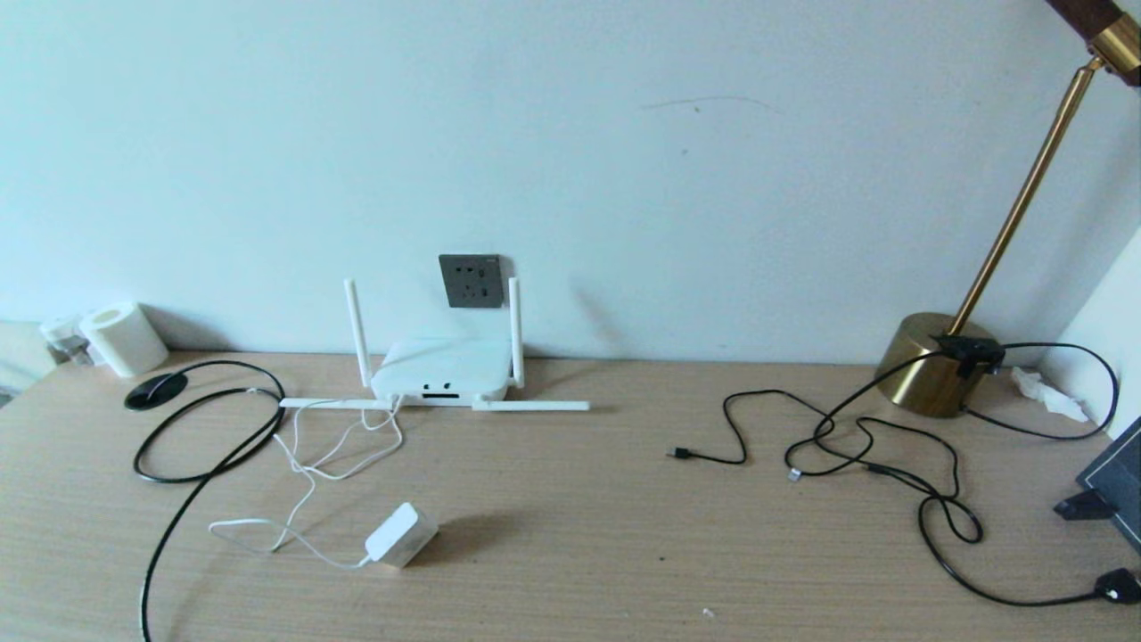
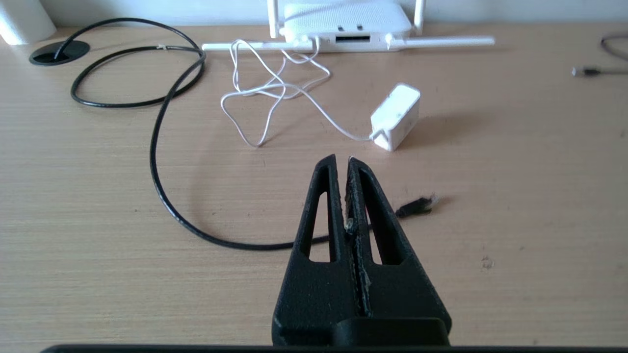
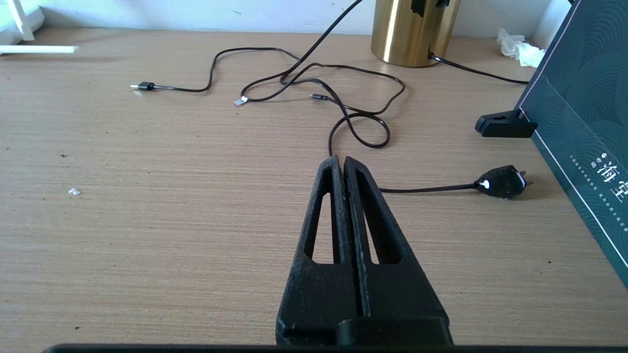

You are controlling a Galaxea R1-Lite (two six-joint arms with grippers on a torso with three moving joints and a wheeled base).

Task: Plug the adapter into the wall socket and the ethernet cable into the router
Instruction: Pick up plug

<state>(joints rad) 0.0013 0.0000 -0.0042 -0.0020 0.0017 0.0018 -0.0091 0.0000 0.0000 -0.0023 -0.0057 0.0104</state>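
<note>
My left tool and right tool hover pressed together, holding nothing; the adapter lies on the desk before the router; the wall socket just above the router; the ethernet cable loops beside the router.

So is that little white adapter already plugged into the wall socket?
No, the adapter lies loose on the table, well in front of the wall socket, whose holes are all bare.

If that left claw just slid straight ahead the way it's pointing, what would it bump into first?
Probably the adapter: the shut left gripper points just beside it, so it might only graze it. Beyond lies the router by the wall. Depth is hard to judge.
</note>
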